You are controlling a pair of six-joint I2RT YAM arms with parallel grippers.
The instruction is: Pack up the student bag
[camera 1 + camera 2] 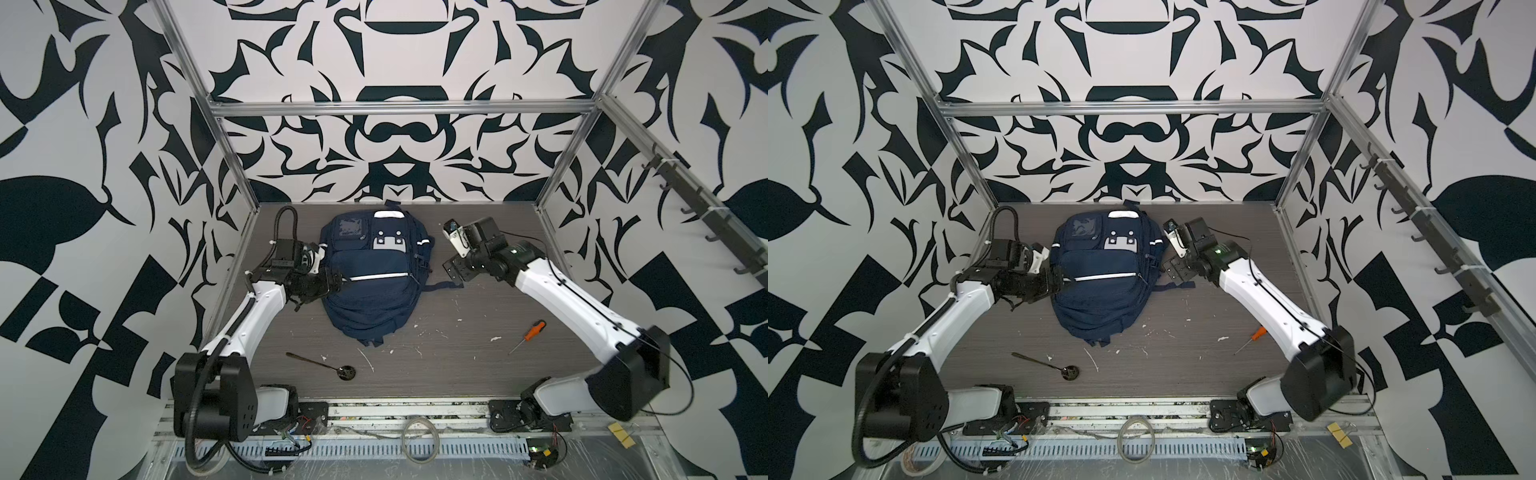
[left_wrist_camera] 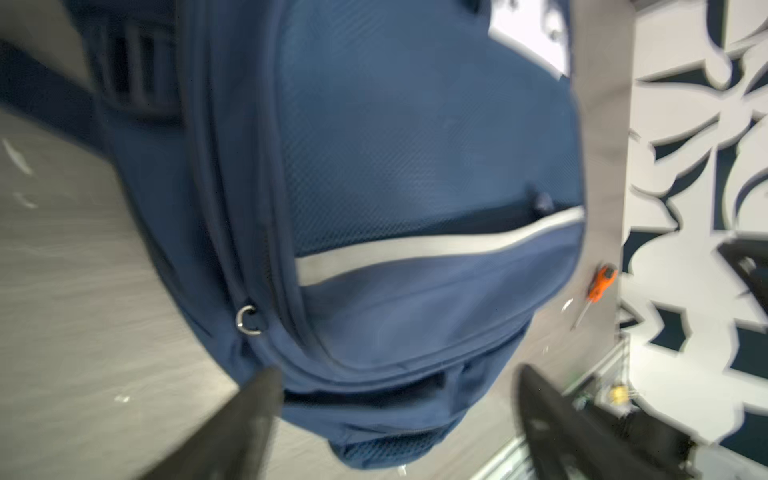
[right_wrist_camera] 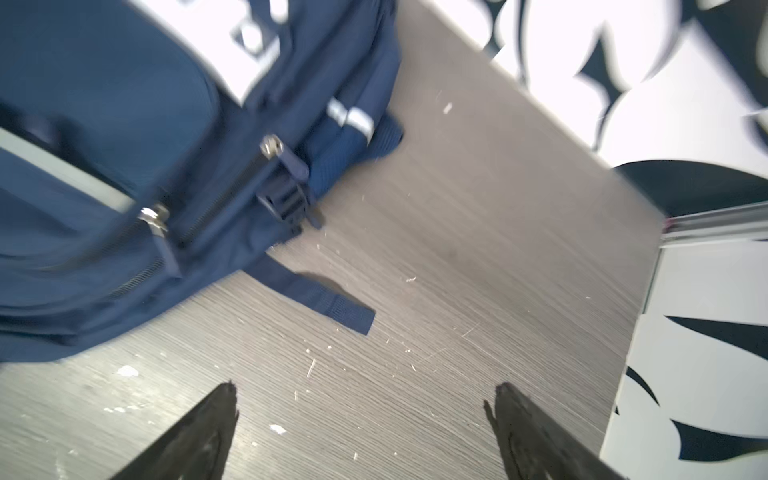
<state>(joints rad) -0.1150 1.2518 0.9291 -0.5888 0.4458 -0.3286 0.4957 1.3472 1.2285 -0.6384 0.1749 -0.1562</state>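
Left wrist view: the left gripper (image 2: 399, 372) has its two dark fingers (image 2: 253, 419) spread wide, with nothing pinched between them. The student bag (image 2: 415, 145) fills the space just ahead of the fingertips. Its white reflective stripe (image 2: 436, 249) runs across, and a metal zip ring (image 2: 249, 320) sits near one finger. The picture is blurred, so I cannot tell whether that finger touches the fabric. In both top views this gripper sits at the bag's side edge, level with the stripe.

Right wrist view: the right gripper (image 3: 365, 387) also stands wide open and empty, over bare table (image 3: 478, 249). The bag lies ahead of it and off to one side, apart from the fingertips. A loose strap end (image 3: 332, 307) lies flat on the table between bag and gripper.

An orange-handled screwdriver (image 1: 534, 330) lies well behind the right gripper, beside its arm. A dark spoon (image 1: 316, 362) lies behind the left gripper, toward the arm bases.
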